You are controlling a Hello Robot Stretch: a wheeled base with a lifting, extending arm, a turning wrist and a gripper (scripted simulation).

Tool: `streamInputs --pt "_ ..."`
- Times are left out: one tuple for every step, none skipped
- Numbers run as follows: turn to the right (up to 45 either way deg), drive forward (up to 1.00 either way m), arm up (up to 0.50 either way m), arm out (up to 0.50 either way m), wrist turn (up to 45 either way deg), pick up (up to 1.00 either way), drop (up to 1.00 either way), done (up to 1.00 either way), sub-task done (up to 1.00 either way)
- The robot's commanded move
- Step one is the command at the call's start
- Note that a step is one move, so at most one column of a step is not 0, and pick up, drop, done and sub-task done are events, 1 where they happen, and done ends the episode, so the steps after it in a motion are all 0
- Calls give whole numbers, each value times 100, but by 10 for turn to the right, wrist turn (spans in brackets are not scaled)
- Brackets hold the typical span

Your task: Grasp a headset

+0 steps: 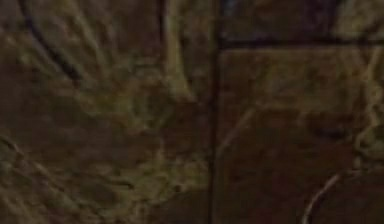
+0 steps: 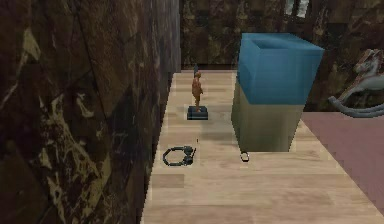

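Ahead of me, the forward view gives a dark marbled wall (image 1: 110,120) with pale veins, cut by a dark seam (image 1: 214,130). The arm side view takes in what that one leaves out: a tabletop and the things on it.

On its left a dark marbled wall (image 2: 70,110) runs from near to far. Beside it lies a pale wooden tabletop (image 2: 220,190). The headset (image 2: 180,156) lies flat on that tabletop, close to the wall and nearer than the rest. Farther off stands a small brown statuette (image 2: 197,88) on a dark base. To its right is a tall box (image 2: 272,90), blue above and beige below, with a small dark thing (image 2: 245,156) at its near corner. Right of the box lies a reddish rug (image 2: 350,150), and a grey curved thing (image 2: 358,95) sits at the far right edge.

I cannot tell how my jaws stand, nor how my arm is posed.
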Motion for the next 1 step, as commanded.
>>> streamInputs --pt "0 0 50 0 0 0 0 0 0"
